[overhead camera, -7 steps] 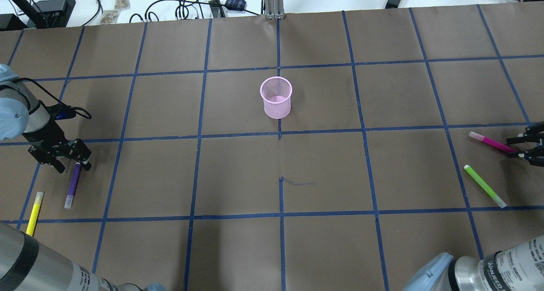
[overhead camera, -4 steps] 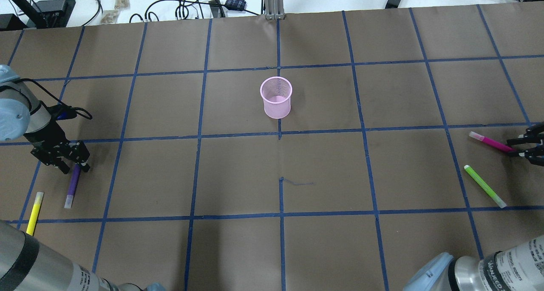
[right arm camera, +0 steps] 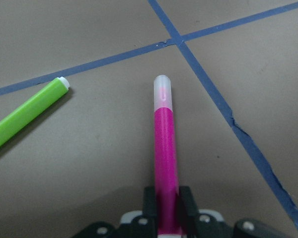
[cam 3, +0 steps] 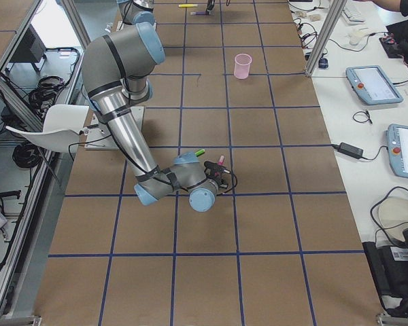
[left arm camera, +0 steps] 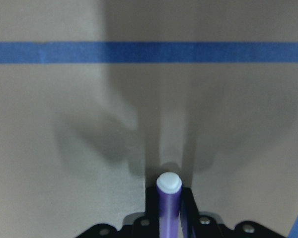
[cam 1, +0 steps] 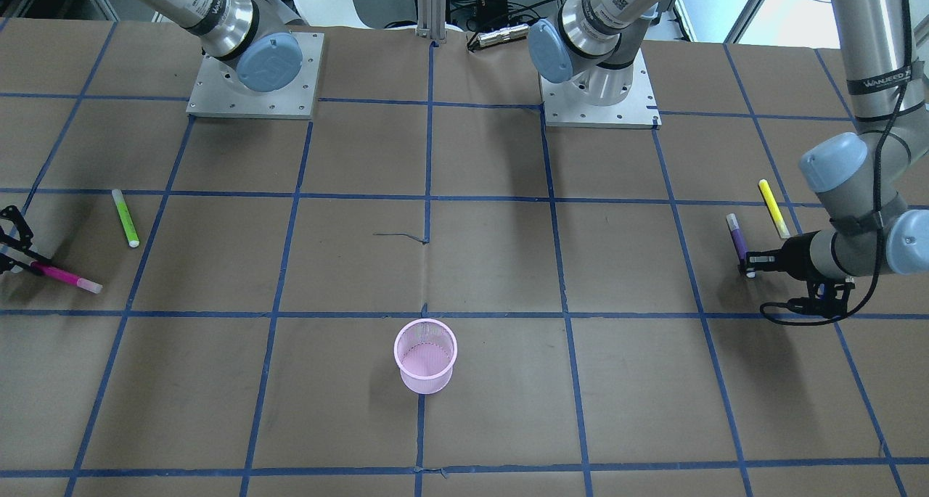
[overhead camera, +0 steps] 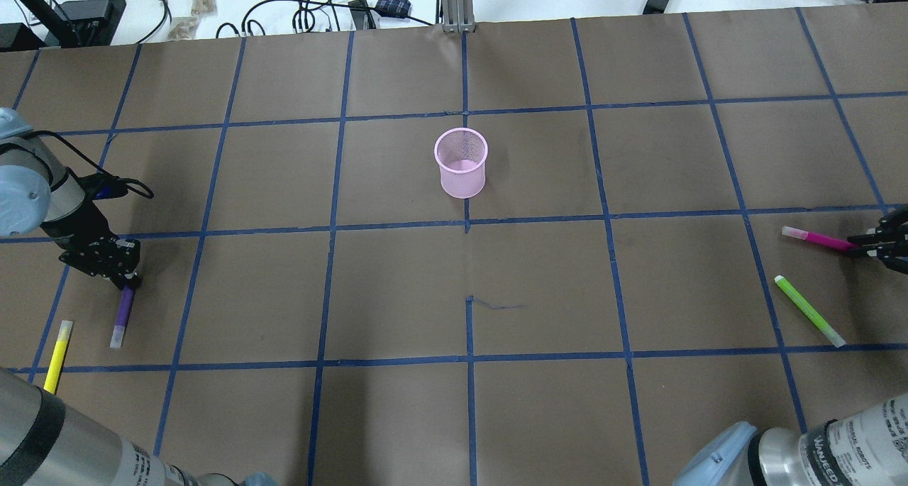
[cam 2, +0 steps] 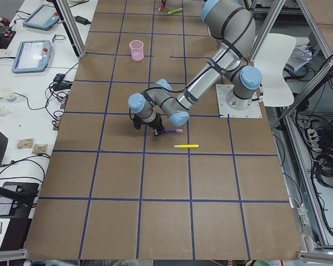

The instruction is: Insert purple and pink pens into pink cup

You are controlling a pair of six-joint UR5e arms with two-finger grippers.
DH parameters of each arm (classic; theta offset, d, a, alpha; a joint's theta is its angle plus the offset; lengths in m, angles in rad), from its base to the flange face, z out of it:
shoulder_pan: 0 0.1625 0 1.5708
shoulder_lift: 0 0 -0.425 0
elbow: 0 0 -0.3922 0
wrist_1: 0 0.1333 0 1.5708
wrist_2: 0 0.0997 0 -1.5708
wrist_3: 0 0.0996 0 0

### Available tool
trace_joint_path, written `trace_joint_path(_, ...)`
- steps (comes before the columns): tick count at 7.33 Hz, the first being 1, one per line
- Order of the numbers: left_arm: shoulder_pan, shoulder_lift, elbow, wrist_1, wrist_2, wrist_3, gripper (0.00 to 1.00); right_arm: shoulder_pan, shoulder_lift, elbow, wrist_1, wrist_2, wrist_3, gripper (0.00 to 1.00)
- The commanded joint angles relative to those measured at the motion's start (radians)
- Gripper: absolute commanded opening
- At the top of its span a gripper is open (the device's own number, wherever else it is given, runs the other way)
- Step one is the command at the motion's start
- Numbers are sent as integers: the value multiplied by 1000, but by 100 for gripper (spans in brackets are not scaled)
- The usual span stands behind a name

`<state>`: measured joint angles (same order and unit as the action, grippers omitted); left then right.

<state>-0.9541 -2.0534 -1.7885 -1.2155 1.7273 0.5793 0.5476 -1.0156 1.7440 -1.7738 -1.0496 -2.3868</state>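
The pink mesh cup (overhead camera: 461,163) stands upright near the table's middle, and also shows in the front view (cam 1: 425,355). My left gripper (overhead camera: 126,280) is at the far left, shut on one end of the purple pen (overhead camera: 121,317). The left wrist view shows the purple pen (left arm camera: 169,201) clamped between the fingers. My right gripper (overhead camera: 857,244) is at the far right edge, shut on the end of the pink pen (overhead camera: 814,238). The right wrist view shows the pink pen (right arm camera: 165,144) pinched between the fingers. Both pens are low at the table.
A yellow pen (overhead camera: 57,351) lies just left of the purple one. A green pen (overhead camera: 809,310) lies near the pink one, toward the robot, and shows in the right wrist view (right arm camera: 25,114). Cables and equipment (overhead camera: 333,7) lie beyond the far table edge.
Both grippers have closed: the left one's open jaws have shut on the purple pen, and the right one's have shut on the pink pen. The pink pen has shifted slightly.
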Motion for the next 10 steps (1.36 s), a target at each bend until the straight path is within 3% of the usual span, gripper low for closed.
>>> trace_joint_path(1,-2,13,9,4,-2,2,0,0,-5,-9,2,2,-6,0)
trace_joint_path(2,-5,22,14,7,-3,1,0,0,-38,-17,11,6,10,0)
trace_joint_path(5,-9,35,15,7,-3,4,0,94,-292,-21,14,-26,168,0)
trace_joint_path(7,-11,48,18,7,-5,4,0,289,-467,-24,17,-114,472,0)
trace_joint_path(8,-21,59,20,7,-5,4,0,420,-518,-21,20,-218,644,0)
trace_joint_path(9,-40,71,20,7,-3,4,0,565,-537,-24,19,-327,782,0)
trace_joint_path(10,-46,85,23,5,-3,5,0,718,-540,-24,5,-361,955,0)
